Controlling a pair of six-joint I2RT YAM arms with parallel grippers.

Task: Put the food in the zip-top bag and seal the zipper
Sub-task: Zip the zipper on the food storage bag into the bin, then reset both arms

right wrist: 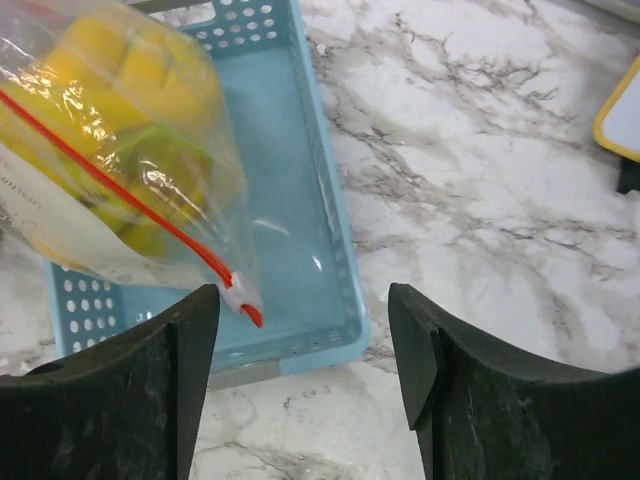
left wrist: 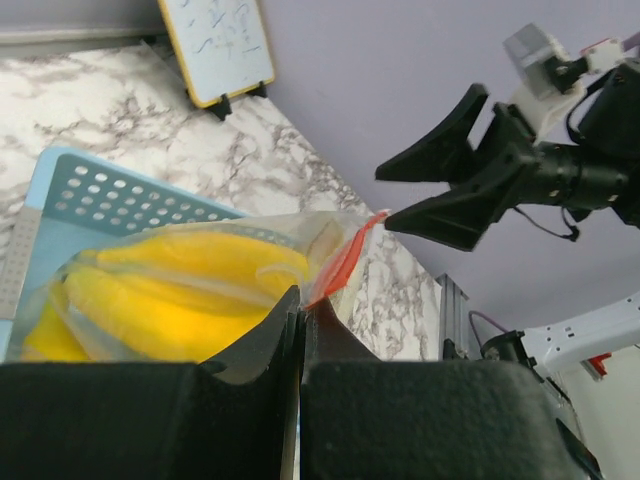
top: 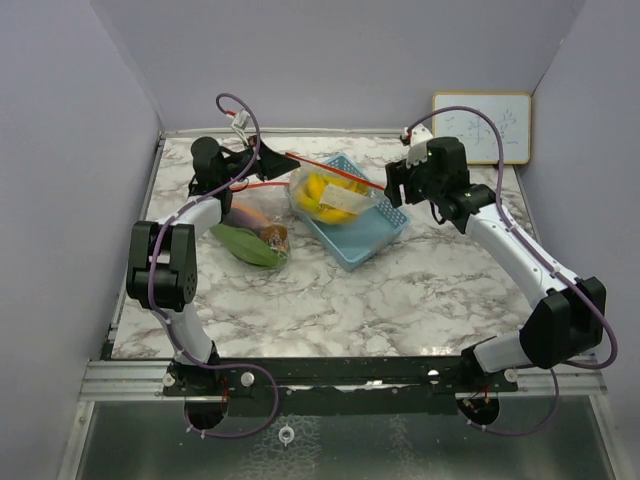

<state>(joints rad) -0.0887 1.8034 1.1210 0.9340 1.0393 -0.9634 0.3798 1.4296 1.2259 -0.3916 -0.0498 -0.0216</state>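
The clear zip-top bag point(top: 325, 195) hangs over the blue basket with yellow bananas point(left wrist: 170, 290) and something green inside. Its red zipper point(top: 320, 166) is stretched between the arms. My left gripper point(left wrist: 302, 300) is shut on the bag's zipper corner. My right gripper point(right wrist: 305, 350) stands open, and the zipper's other end point(right wrist: 238, 295) lies free just beside its left finger point(right wrist: 185, 360). On the table left of the basket lie a green leafy vegetable point(top: 245, 246), an orange carrot point(top: 250, 213) and a small brown fruit point(top: 275, 236).
The blue mesh basket point(top: 365, 232) sits under the bag at the table's middle back. A small whiteboard point(top: 485, 127) leans on the back right wall. Light purple walls close in the table on three sides.
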